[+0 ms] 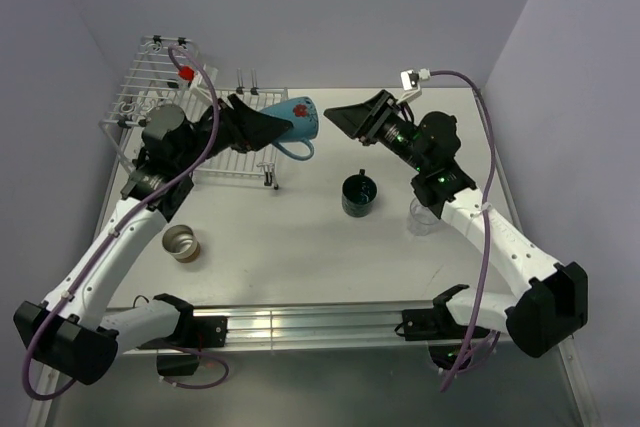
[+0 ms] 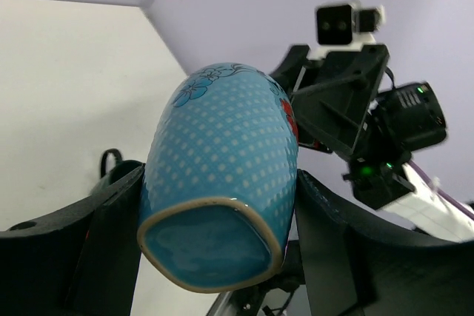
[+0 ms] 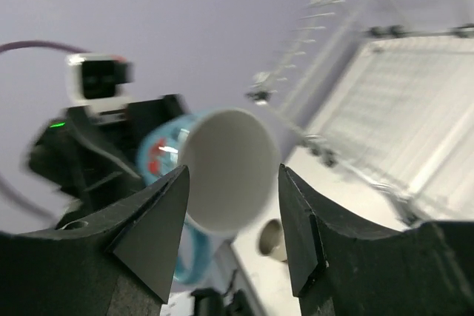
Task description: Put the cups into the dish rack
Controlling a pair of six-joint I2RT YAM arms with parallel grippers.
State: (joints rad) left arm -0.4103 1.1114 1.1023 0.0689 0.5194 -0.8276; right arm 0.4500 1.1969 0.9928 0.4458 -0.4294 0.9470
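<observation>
My left gripper (image 1: 272, 125) is shut on the light-blue mug (image 1: 303, 117) and holds it on its side in the air beside the white wire dish rack (image 1: 160, 87). In the left wrist view the mug's base (image 2: 211, 246) faces the camera between the fingers (image 2: 111, 234). My right gripper (image 1: 345, 119) stands open just right of the mug's white mouth (image 3: 229, 168), with a small gap between them. A dark teal mug (image 1: 360, 194), a clear tumbler (image 1: 422, 215) and a tan-brown cup (image 1: 183, 243) rest on the table.
The rack's flat slatted part (image 1: 235, 157) lies under the left gripper, its taller basket part at the back left. Walls close in behind and on both sides. A metal rail (image 1: 300, 322) runs along the near edge between the arm bases.
</observation>
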